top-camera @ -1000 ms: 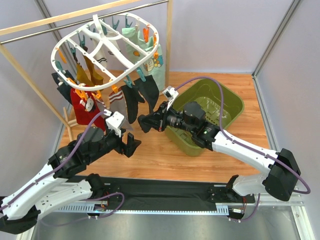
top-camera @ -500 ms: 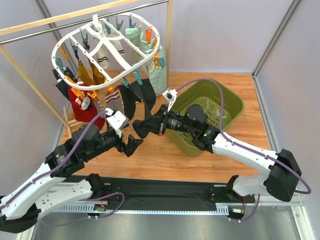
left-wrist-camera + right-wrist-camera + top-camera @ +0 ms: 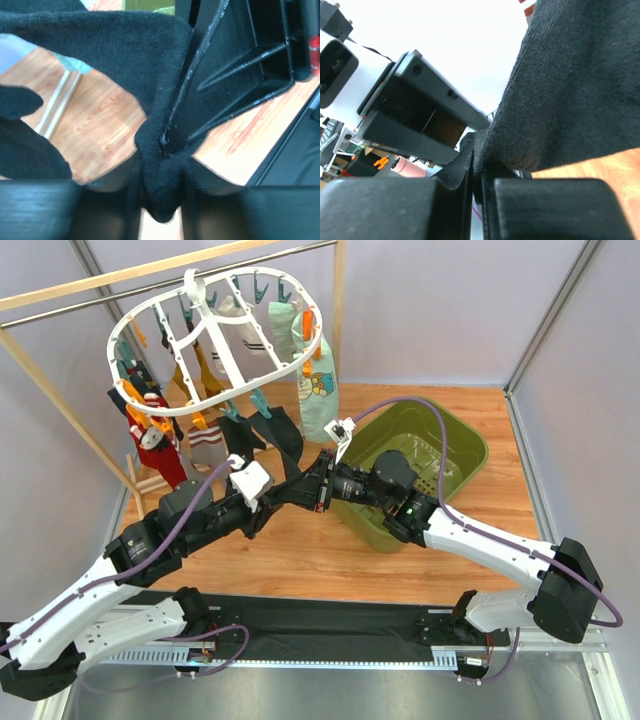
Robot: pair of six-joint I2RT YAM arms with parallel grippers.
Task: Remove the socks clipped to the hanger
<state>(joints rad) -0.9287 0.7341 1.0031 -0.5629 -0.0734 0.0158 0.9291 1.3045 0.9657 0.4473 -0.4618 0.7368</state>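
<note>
- A white oval hanger hangs from a wooden rail at the back left of the table, with socks of mixed colours clipped around it.
- A black sock hangs from the hanger's near edge, drawn down toward the two arms.
- The left gripper has its fingers pinched on the black sock's bunched lower end.
- The right gripper, its fingers almost together, nips a fold of the same black sock just beside the left gripper.
- A green tub sits to the right.
</note>
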